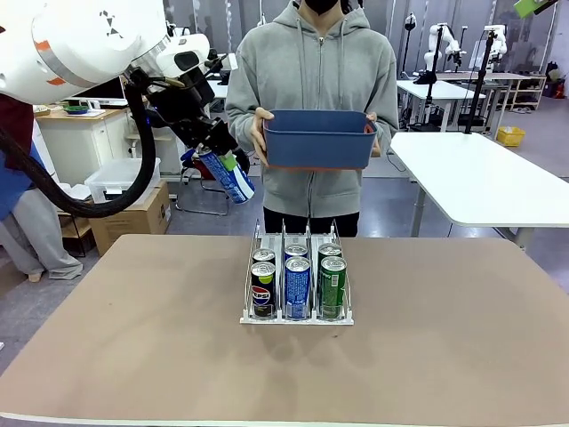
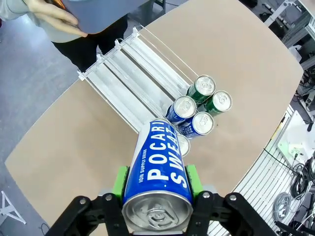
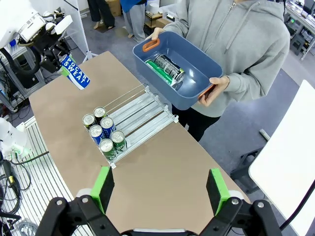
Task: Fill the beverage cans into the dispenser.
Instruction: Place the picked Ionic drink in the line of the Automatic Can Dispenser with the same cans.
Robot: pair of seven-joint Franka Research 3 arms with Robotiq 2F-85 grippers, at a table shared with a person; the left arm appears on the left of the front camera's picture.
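Note:
My left gripper (image 1: 216, 153) is shut on a blue Pocari Sweat can (image 1: 228, 177), held tilted in the air left of and above the dispenser (image 1: 296, 318). The left wrist view shows the green pads (image 2: 119, 183) clamping the can (image 2: 157, 172) above the front of the dispenser (image 2: 133, 78). The clear rack holds several cans at its front: black Pepsi (image 1: 262, 289), blue (image 1: 297, 285) and green (image 1: 332, 283), two per lane. The back halves of its lanes (image 3: 142, 108) are bare. My right gripper (image 3: 160, 189) hangs open high over the table with nothing in it.
A person stands at the far side holding a blue bin (image 1: 318, 142) at chest height. Inside that bin (image 3: 197, 56) lie a green can (image 3: 156, 65) and a dark can (image 3: 170, 66). The brown table (image 1: 444, 356) spreads around the rack.

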